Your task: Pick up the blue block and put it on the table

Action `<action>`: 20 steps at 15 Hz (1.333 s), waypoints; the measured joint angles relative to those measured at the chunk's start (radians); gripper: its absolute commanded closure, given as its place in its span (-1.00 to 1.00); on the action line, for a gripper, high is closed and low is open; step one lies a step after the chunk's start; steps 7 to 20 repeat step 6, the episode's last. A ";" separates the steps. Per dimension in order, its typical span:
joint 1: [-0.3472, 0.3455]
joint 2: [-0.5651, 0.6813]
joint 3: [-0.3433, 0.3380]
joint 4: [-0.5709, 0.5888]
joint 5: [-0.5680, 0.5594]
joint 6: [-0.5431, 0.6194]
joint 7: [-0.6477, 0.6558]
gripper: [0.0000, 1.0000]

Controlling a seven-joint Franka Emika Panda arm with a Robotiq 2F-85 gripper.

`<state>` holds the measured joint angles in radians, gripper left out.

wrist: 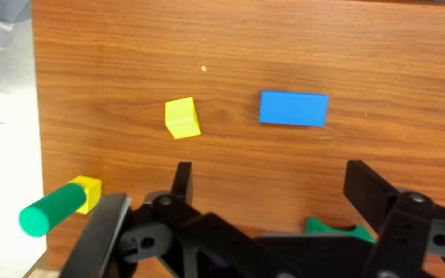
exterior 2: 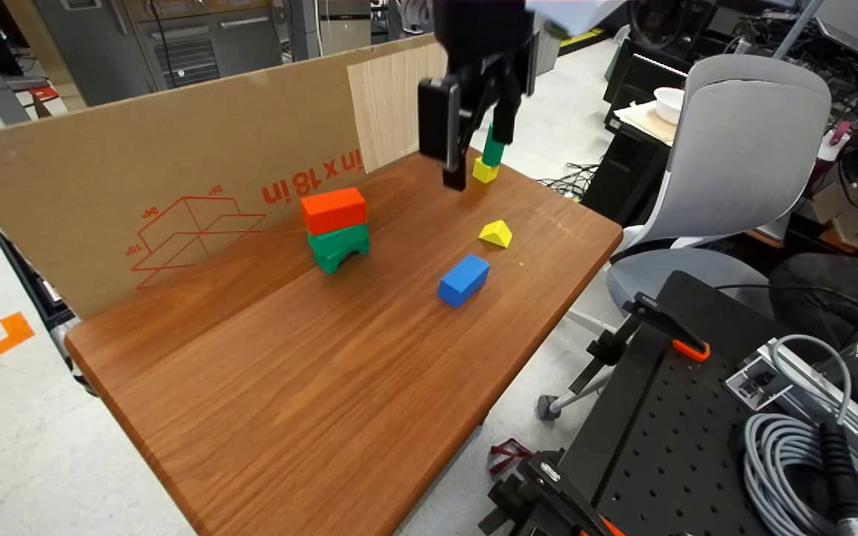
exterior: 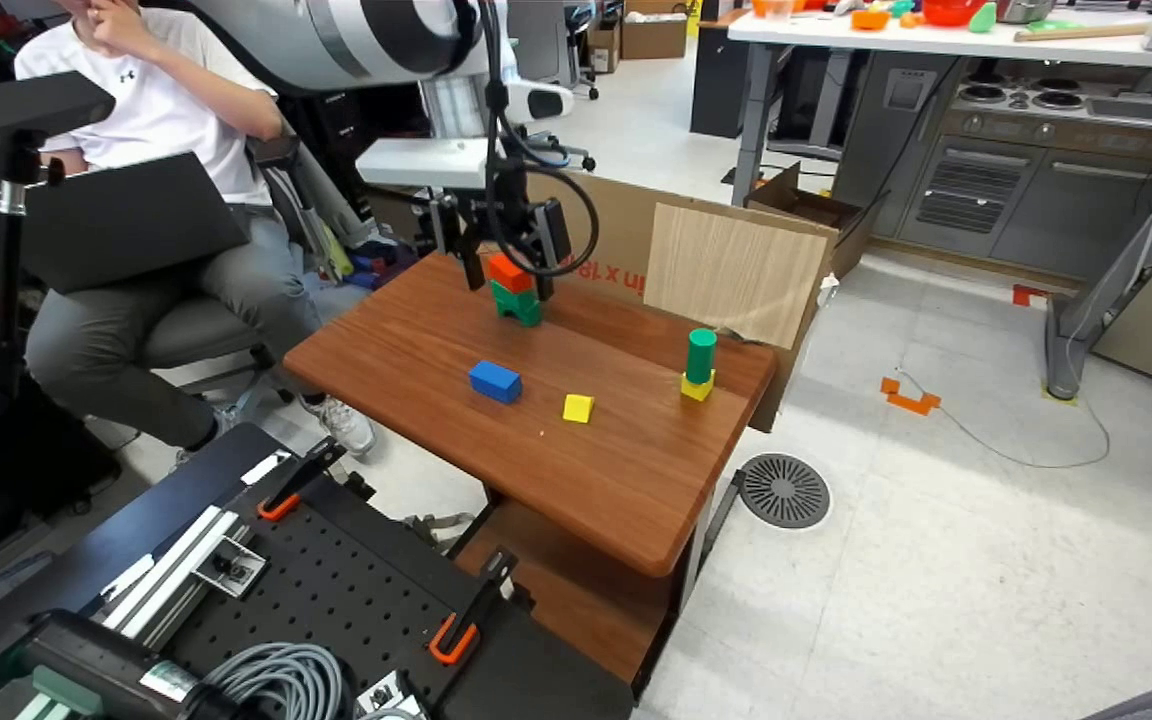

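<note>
The blue block (exterior: 495,382) lies flat on the reddish-brown wooden table (exterior: 416,345). Both also show in an exterior view, the blue block (exterior 2: 464,281) lying on the table (exterior 2: 287,387). In the wrist view the blue block (wrist: 293,109) lies beyond the fingertips, apart from them, on bare table top (wrist: 245,162). My gripper (wrist: 270,173) is open with nothing between its fingers. It hangs above the table, as both exterior views show, with the gripper (exterior: 508,280) in front of the red and green stack and the gripper (exterior 2: 478,158) high over the wood.
A red block (exterior 2: 334,211) rests on a green arch block (exterior 2: 339,247). A small yellow block (wrist: 182,117) lies near the blue block. A green cylinder (exterior: 701,355) stands on a yellow cube (exterior: 697,386). A cardboard wall (exterior 2: 198,164) borders the table. A black workbench (exterior: 336,580) stands alongside.
</note>
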<state>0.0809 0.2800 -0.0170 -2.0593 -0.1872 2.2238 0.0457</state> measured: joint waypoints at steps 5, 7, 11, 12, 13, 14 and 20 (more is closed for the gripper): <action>-0.060 -0.207 0.000 -0.059 0.058 -0.027 -0.147 -1.00; -0.066 -0.230 0.000 -0.068 0.066 -0.035 -0.165 -1.00; -0.066 -0.230 0.000 -0.068 0.066 -0.035 -0.165 -1.00; -0.066 -0.230 0.000 -0.068 0.066 -0.035 -0.165 -1.00; -0.066 -0.230 0.000 -0.068 0.066 -0.035 -0.165 -1.00; -0.066 -0.230 0.000 -0.068 0.066 -0.035 -0.165 -1.00; -0.066 -0.230 0.000 -0.068 0.066 -0.035 -0.165 -1.00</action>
